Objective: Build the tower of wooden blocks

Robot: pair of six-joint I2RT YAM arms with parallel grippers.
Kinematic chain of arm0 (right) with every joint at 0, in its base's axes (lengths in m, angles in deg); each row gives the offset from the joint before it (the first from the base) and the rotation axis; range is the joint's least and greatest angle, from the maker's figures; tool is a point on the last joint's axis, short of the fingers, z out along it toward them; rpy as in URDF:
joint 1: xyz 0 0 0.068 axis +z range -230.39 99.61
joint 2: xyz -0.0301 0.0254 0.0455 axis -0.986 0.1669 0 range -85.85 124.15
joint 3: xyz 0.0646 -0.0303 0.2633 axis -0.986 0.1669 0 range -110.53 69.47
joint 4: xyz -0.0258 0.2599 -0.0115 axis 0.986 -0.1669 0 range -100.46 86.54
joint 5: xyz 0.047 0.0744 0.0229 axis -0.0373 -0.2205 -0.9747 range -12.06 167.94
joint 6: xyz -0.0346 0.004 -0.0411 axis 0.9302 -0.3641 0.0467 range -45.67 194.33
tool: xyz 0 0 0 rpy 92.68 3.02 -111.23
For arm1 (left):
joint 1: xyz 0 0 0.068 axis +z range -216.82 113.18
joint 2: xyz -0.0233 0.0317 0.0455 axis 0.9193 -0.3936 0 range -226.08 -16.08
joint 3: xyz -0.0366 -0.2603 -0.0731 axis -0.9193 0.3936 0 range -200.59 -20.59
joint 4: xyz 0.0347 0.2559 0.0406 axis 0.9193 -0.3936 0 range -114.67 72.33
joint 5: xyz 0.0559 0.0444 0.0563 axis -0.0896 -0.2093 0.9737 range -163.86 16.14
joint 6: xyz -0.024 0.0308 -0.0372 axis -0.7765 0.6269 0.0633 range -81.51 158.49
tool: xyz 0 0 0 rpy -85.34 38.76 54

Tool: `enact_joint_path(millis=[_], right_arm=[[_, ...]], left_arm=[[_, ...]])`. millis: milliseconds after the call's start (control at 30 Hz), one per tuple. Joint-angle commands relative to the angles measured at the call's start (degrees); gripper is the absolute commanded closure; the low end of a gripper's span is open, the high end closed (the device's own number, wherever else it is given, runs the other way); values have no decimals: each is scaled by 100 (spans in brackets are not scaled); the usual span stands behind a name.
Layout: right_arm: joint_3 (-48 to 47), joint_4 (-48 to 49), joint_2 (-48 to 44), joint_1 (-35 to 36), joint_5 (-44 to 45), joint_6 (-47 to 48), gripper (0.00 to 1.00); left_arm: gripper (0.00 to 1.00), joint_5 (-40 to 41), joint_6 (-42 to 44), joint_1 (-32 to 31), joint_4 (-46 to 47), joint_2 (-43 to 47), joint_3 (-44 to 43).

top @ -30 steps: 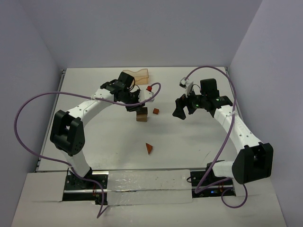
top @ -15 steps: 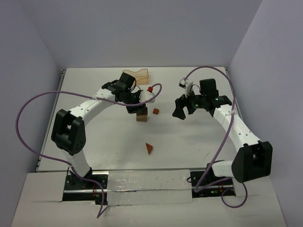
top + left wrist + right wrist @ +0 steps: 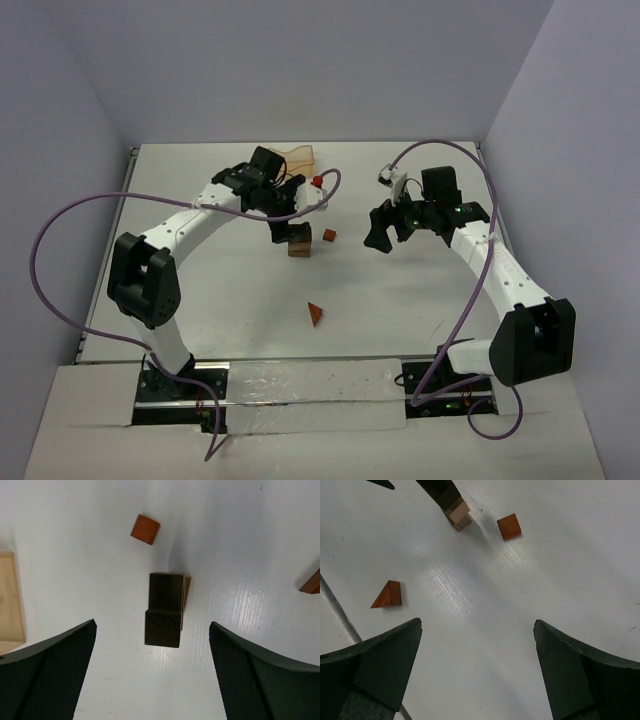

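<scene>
The wood block tower (image 3: 166, 592), dark on tan, was seen on the surface (image 3: 250, 555) beneath the left claw (image 3: 152, 627), which was spread and empty, as was the right claw (image 3: 477, 624). A straight upward lift was judged safest, so that the stack would not be nudged

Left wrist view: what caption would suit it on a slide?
Open left gripper above a dark block stack, reddish cube beyond.

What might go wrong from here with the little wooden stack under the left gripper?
The dark brown wooden block looks offset on the tan wooden block beneath, so a nudge may topple it. The open left gripper straddles that stack; a sideways swing could clip it.
</scene>
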Motion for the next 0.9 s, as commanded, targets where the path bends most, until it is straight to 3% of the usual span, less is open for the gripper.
enact_joint_path(millis=[0, 200, 433, 567, 667, 867], right_arm=[[-193, -35, 80, 97, 2, 115, 0], [-365, -161, 291, 267, 120, 388, 0], [-791, -263, 1254, 612, 401, 1280, 3], [-1018, -22, 1821, 732, 584, 1581, 13], [-1131, 278, 2360, 809, 684, 1732, 26], [-1336, 1001, 3035, 1090, 1048, 1502, 32]], left_arm=[[1, -665, -92, 245, -378, 680, -865], [1, -1314, -368, 977, -535, 1241, -916], [1, -2609, -972, 2455, -80, 1883, -110], [1, -3250, -1120, 3071, -85, 1878, 12], [1, -3409, -1162, 3220, -35, 1886, 118], [1, -3369, -1143, 3452, 73, 1969, 338]])
